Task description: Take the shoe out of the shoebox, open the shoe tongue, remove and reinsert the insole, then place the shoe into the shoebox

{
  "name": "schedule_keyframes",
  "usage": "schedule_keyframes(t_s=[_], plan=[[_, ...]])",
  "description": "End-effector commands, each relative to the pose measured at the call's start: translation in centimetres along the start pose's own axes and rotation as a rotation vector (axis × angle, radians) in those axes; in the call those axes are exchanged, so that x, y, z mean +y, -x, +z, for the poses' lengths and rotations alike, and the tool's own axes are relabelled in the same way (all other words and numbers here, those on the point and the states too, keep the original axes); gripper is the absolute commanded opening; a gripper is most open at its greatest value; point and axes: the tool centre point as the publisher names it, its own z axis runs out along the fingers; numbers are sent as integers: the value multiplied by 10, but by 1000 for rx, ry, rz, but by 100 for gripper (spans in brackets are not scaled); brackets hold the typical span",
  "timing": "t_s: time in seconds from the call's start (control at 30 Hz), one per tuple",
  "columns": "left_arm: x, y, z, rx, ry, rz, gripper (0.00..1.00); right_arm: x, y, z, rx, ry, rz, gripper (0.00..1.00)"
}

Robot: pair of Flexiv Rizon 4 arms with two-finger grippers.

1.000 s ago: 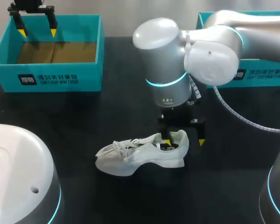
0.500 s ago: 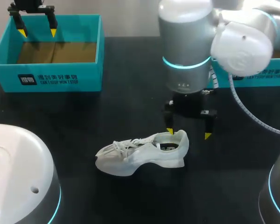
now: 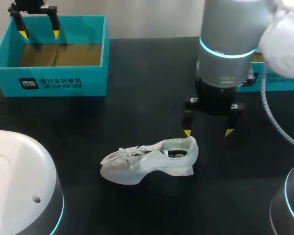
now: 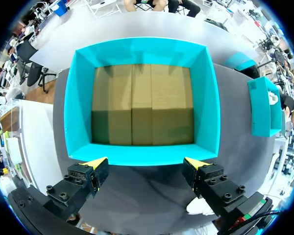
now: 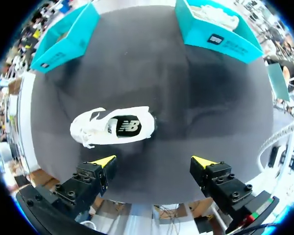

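White shoe (image 3: pixel 149 160) upright, insole showing.

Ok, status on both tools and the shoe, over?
Left tool open, over the far edge of the shoebox. Right tool open, hovering beside the heel of the shoe, holding nothing. Shoe upright on the table, outside the shoebox. Nothing between them.

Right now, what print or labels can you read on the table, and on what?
Left shoebox, front wall: logo patch and two white lines, too small to quote.
Right shoebox, front wall: like print, partly hidden behind the right arm.
Insole inside the shoe: a white logo mark, no words.
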Motion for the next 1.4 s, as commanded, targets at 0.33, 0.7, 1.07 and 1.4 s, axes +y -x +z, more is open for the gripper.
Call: schedule_keyframes(t_s=[0.33, 0.7, 1.07, 1.4], plan=[[0, 0, 0, 0, 0, 0, 100, -8, 12, -1, 449, 53, -335, 100], [0, 0, 0, 0, 0, 0, 100, -8, 69, 1, 716, 255, -662, 100], [0, 0, 0, 0, 0, 0, 100, -12, 87, 3, 932, 299, -1021, 100], [0, 0, 0, 0, 0, 0, 100, -1, 109, 26, 994, 510, -1035, 100]])
